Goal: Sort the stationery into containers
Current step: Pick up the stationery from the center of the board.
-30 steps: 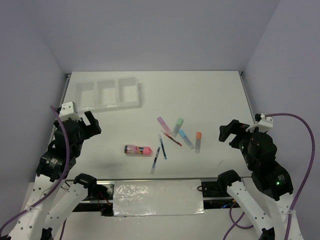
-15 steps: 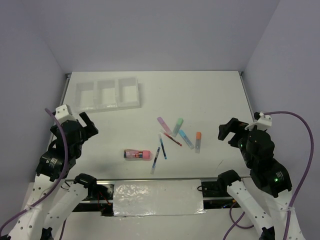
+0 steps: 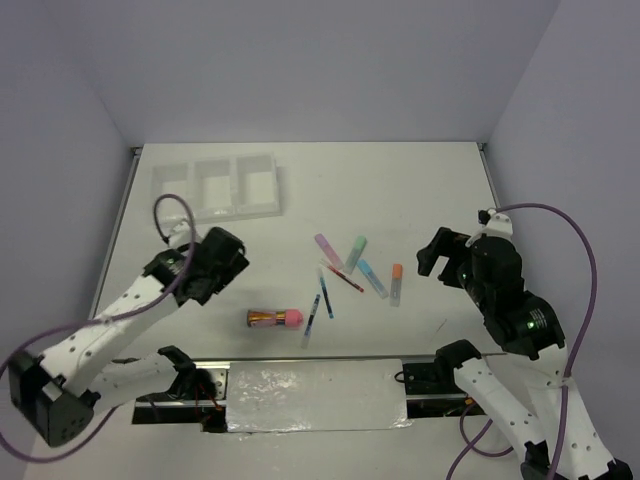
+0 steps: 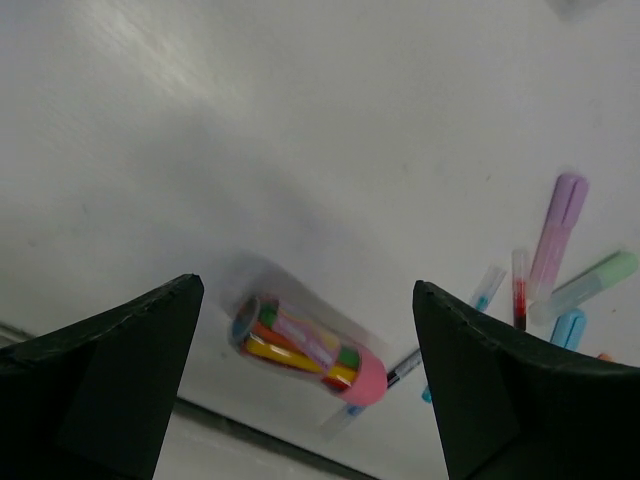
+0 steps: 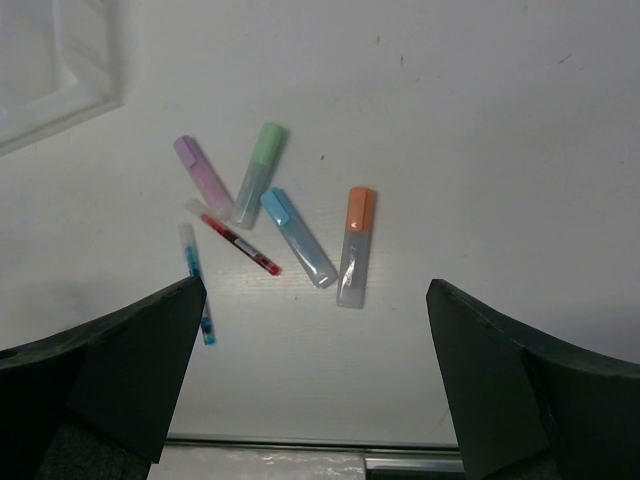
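Note:
The stationery lies mid-table. A stubby tube (image 3: pixel 275 319) with a pink end and coloured contents (image 4: pixel 305 350) lies nearest the front edge. My left gripper (image 3: pixel 232 262) hangs open above it, the tube showing between the finger tips (image 4: pixel 305 287). To the right lie lilac (image 3: pixel 328 248), green (image 3: pixel 356 253), blue (image 3: pixel 372 278) and orange-capped (image 3: pixel 396 284) highlighters, a red pen (image 3: pixel 343 278) and blue pens (image 3: pixel 325 295). My right gripper (image 3: pixel 440 255) is open above the table, just to the right of the highlighters (image 5: pixel 315 285). The containers (image 3: pixel 212 188) stand at the back left.
A taped metal rail (image 3: pixel 315 385) runs along the table's front edge between the arm bases. Purple walls close in the back and both sides. The right arm's cable (image 3: pixel 585 270) loops at the far right.
My left arm has swung right and forward, out over the tube, which now lies slightly nearer the front edge. The right gripper has shifted a little left and back. Both stay open.

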You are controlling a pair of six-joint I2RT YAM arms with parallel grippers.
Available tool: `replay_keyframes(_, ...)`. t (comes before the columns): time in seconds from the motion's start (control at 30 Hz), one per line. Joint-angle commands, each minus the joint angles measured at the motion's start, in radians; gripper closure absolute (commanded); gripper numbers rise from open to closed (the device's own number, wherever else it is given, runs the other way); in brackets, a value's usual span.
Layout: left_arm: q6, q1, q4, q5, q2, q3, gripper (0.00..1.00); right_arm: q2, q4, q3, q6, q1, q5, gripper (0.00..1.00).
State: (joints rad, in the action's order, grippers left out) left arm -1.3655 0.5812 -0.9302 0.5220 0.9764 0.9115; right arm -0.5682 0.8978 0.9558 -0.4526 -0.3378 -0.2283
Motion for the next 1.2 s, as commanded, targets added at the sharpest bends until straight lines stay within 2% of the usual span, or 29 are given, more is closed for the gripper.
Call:
replay_keyframes(0.0,-0.416,0.181,-0.128,0.053,0.147,0.085,0.01,-0.03,-0.046,-0.025,0.002,-0.006,0.063,0.0)
replay_keyframes(0.03,-0.458,0.248,-0.153,0.058,0.18,0.104,0.01,-0.029,-0.048,-0.031,0.006,-0.006,0.063,0.0)
replay_keyframes(0.17,-0.609,0.351,-0.263,0.053,0.309,0.182,0.01,-0.01,-0.046,-0.048,0.018,-0.004,0.07,0.0)
replay_keyframes(0.33,-0.675,0.413,-0.233,0.01,0.326,0.141,0.01,0.017,-0.051,-0.063,0.025,-0.006,0.073,0.0)
replay_keyframes(0.53,-0.69,0.424,-0.203,-0.002,0.355,0.113,0.01,0.016,-0.068,-0.077,0.028,-0.006,0.096,0.0)
replay_keyframes(0.83,-0.745,0.421,-0.188,0.055,0.419,0.107,0.01,0.027,-0.074,-0.078,0.035,-0.006,0.124,0.0)
replay_keyframes(1.17,-0.667,0.345,-0.03,0.067,0.59,0.063,0.01,0.041,-0.082,-0.086,0.035,-0.006,0.145,0.0)
